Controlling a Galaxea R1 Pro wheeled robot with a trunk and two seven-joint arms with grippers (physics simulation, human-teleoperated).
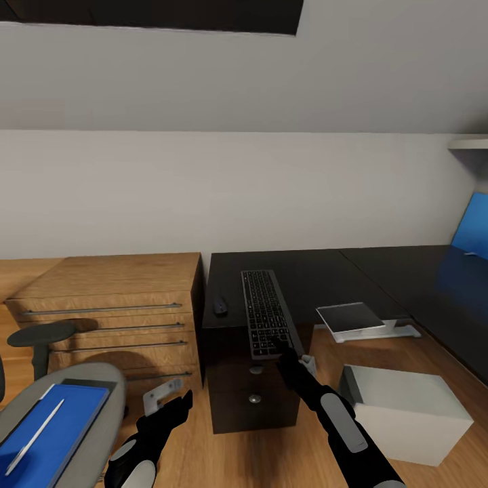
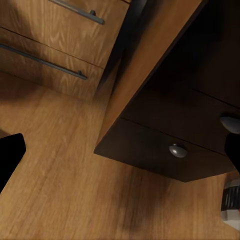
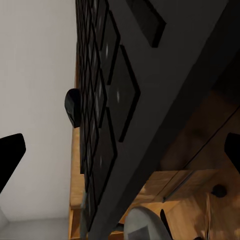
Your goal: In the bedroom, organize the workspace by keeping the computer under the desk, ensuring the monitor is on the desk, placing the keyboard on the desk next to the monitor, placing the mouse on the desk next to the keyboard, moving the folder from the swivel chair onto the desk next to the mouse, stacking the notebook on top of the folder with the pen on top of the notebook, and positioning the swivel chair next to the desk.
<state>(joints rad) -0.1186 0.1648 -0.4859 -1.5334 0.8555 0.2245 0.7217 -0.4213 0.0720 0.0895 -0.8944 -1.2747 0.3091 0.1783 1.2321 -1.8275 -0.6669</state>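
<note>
Against the pale wall, my right claw [image 1: 288, 352], jaws spread, straddles the slim dark-keyed keyboard [image 1: 264, 312] overhanging the black cabinet's [image 1: 230, 278] six-o'clock edge, where a shallow pinch risks tipping it floorward; my left claw [image 1: 169, 400] hangs open.

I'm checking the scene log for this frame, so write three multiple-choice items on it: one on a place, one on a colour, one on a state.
1. Where does the keyboard lie?
A. On the black drawer cabinet
B. On the swivel chair seat
C. On the floor

2. What colour is the folder on the swivel chair?
A. Red
B. Bright blue
C. Yellow

3. What is the state of the right gripper?
A. Wide open, far from everything
B. Shut on the mouse
C. At the keyboard's near end, grip unclear

Answers:
1. A: in the head view the keyboard lies lengthwise on the cabinet top, with the mouse beside it.
2. B: the folder on the grey seat is bright blue, with a white pen lying on it.
3. C: the gripper meets the keyboard's near edge, but its dark fingers blend with the keys.
</note>
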